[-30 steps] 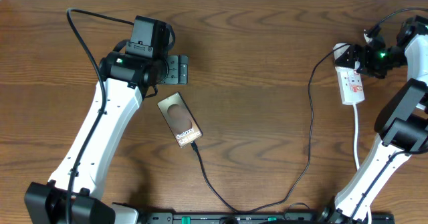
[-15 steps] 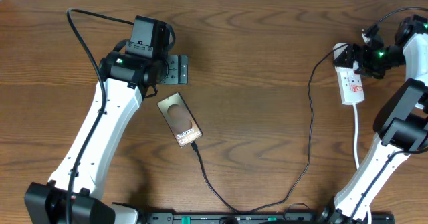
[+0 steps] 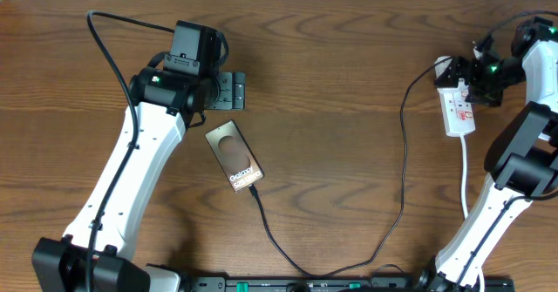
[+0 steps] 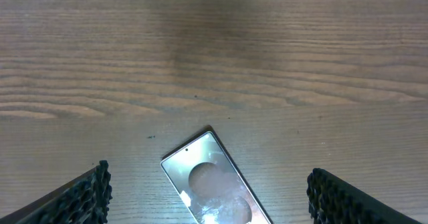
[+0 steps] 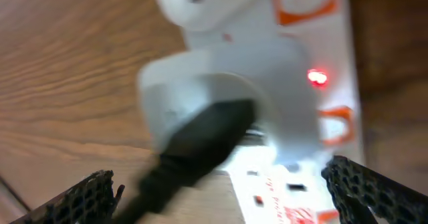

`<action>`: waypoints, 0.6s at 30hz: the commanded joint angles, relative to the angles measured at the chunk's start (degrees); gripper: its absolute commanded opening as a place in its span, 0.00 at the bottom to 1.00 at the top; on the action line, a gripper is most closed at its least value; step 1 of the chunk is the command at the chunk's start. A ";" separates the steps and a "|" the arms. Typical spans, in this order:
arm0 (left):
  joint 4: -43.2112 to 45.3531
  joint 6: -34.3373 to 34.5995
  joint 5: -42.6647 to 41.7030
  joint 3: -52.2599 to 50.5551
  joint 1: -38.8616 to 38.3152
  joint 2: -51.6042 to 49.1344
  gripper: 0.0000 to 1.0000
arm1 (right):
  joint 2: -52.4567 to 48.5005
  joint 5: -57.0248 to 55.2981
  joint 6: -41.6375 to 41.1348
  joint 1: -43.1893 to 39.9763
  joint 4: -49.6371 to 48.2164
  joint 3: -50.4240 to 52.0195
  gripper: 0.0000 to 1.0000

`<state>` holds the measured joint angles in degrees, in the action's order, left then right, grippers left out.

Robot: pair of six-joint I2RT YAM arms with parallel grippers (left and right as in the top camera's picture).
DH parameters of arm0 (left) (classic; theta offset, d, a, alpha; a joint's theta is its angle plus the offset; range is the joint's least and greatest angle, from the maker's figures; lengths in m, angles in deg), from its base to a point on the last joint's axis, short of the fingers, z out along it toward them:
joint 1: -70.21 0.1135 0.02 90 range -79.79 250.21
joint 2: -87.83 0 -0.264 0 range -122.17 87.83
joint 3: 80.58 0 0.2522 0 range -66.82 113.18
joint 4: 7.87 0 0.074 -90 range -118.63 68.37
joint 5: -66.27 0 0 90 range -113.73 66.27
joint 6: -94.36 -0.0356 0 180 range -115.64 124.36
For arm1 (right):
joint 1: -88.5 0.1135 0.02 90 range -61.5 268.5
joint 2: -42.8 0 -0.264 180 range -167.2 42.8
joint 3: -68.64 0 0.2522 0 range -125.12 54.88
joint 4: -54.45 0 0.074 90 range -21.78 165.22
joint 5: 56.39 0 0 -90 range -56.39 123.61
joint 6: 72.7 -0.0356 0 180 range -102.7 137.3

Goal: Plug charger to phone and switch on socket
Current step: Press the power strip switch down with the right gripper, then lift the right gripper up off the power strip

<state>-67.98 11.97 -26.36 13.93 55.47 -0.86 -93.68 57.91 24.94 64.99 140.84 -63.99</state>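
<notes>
The phone lies flat on the wood, back up, and shows between my open left fingers in the left wrist view as the phone. My left gripper hovers just behind it, empty. The charger, a thin black cable, runs from the phone's near end, where its tip meets the phone, round to a white plug in the socket. My right gripper stands open over the socket's far end. In the right wrist view a small red light glows on the socket beside the plug.
The socket's white cord trails toward the table's front beside the right arm's base. A thick black robot cable loops over the left arm. A black rail lines the front edge.
My right gripper has turned slightly over the socket. The left arm, phone and charger have not moved.
</notes>
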 commanded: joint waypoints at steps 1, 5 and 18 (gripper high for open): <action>-0.09 -0.50 0.74 1.25 0.04 1.03 0.91 | 5.25 -4.52 -3.96 -0.81 0.48 -0.09 0.99; -0.09 -0.50 0.74 1.25 0.04 1.03 0.91 | 8.46 -6.97 -4.39 -0.76 1.57 -0.09 0.99; -0.09 -0.50 0.74 1.25 0.04 1.03 0.91 | 14.60 -15.98 -8.09 -0.48 8.33 -0.09 0.99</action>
<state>-67.98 11.97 -26.36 13.93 55.47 -0.86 -82.77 45.89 19.15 64.42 148.27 -63.92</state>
